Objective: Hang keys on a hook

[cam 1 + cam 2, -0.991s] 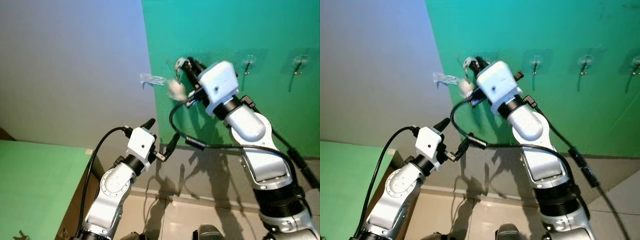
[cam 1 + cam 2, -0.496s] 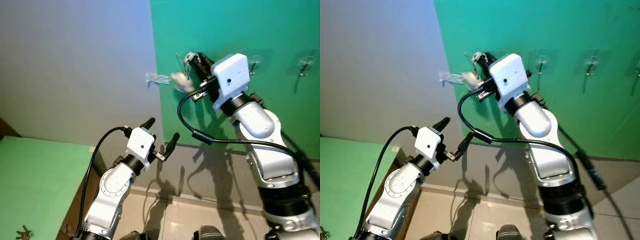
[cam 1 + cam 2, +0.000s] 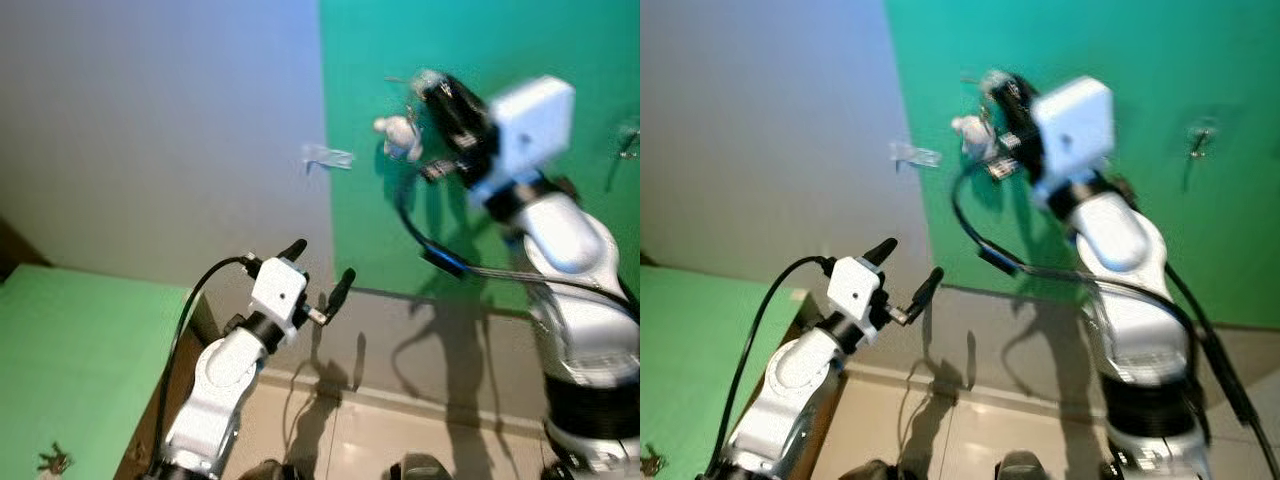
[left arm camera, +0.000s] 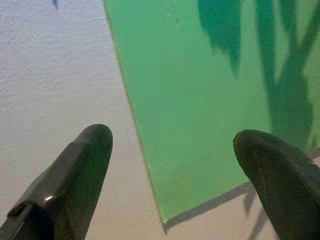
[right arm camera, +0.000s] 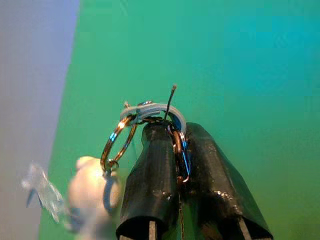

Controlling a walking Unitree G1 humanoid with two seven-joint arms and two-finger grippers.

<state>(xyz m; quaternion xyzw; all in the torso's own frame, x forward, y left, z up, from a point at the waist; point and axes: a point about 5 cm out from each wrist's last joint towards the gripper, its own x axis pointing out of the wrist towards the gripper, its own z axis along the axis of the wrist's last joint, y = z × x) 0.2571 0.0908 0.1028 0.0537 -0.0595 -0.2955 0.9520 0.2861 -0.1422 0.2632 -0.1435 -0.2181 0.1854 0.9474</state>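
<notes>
A second bunch of keys (image 3: 54, 461) lies low on the green surface (image 3: 70, 370) at far left. The left tool (image 3: 318, 272) hovers mid-air with its fingers spread apart, holding nothing. A clear hook (image 3: 327, 157) sticks out from the green wall. The right tool (image 5: 172, 145), raised against the green wall (image 3: 480, 40), pinches the key ring (image 5: 116, 145); its pale charm (image 3: 398, 134) dangles beside it.

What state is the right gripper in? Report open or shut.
Shut. The right gripper has both fingers pressed together, pinching the key ring between them in front of the green wall.
</notes>
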